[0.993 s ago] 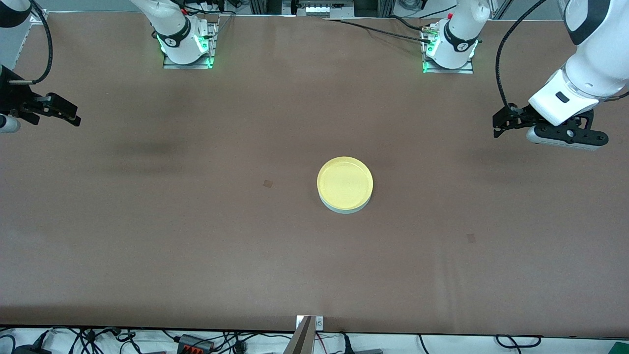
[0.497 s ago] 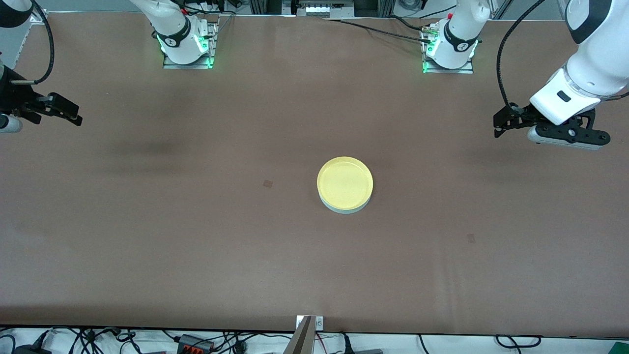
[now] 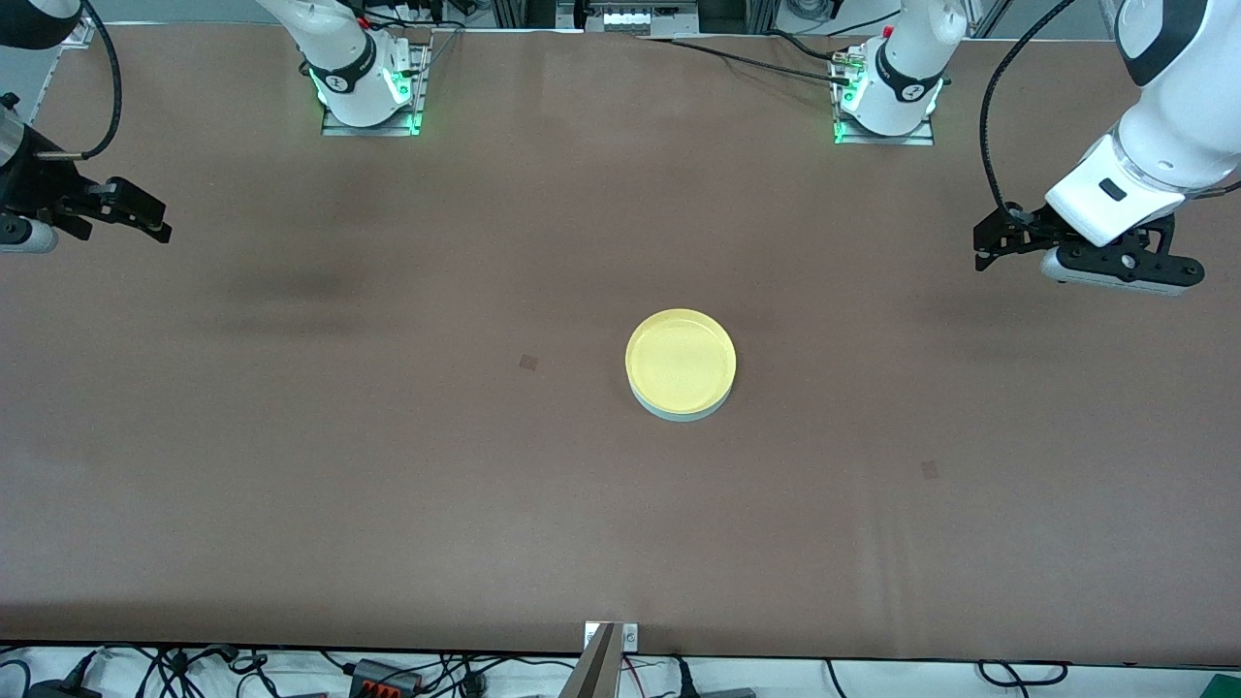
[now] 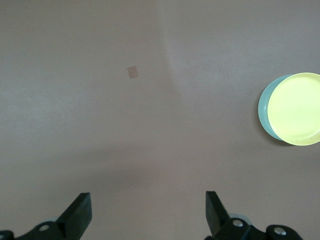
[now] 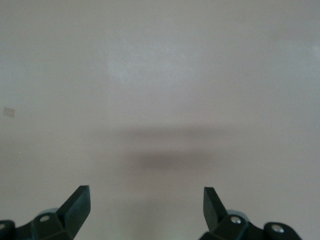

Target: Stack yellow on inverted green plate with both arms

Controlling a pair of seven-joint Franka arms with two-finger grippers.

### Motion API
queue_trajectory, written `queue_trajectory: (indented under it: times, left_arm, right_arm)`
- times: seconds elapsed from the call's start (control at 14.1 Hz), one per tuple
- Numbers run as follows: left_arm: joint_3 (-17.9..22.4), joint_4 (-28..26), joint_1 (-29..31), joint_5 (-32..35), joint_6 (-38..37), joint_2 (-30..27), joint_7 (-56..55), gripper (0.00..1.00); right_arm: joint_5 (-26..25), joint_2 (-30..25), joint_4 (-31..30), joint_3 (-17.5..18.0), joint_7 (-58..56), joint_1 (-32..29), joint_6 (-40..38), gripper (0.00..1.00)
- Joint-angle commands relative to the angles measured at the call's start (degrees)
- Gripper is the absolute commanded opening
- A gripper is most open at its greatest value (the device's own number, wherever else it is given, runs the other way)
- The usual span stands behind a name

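A brown table [image 3: 388, 465] fills the scene, its cover faintly wrinkled toward the front camera's edge. Near its middle the yellow plate [image 3: 681, 361] rests on the upside-down green plate [image 3: 679, 411], of which only a pale rim shows (the left wrist view shows a sliver of it [image 4: 263, 106] beside the yellow plate [image 4: 296, 108]); neither has shifted since a second ago. The right gripper [image 3: 145, 215] has drifted slightly toward the table's middle and hangs over the table's right-arm end with fingers [image 5: 76, 204] spread wide, holding nothing. The left gripper [image 3: 987, 244] is nearly unchanged over the left-arm end, fingers [image 4: 79, 214] likewise spread and empty. Two small dark patches [image 3: 527, 362] mark the cover. Cables [image 3: 407, 671] lie below the table's nearest edge.
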Motion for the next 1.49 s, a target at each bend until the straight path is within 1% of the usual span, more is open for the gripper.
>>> queue_trajectory:
  times: [0.0,0.35,0.57,1.42]
  left_arm:
    - [-0.2,1.3,-0.1,1.1,-1.3,0.1,0.2,1.00]
    - [-0.2,1.3,-0.1,1.1,-1.4,0.1,0.2,1.00]
    - [-0.2,1.3,-0.1,1.1,-1.4,0.1,0.2,1.00]
    - [-0.2,1.4,-0.1,1.1,-1.4,0.1,0.2,1.00]
  right_arm:
    - [-0.3,-2.6,-1.5,0.3,-0.6,-0.2,0.6,1.00]
    - [-0.4,-2.2,-0.8,0.3,-1.2,-0.2,-1.4,1.00]
    - [-0.4,-2.2,-0.7,0.3,-1.3,-0.2,-4.2,1.00]
    - [-0.3,-1.5,-0.7,-0.1,-1.2,-0.5,-3.1,1.00]
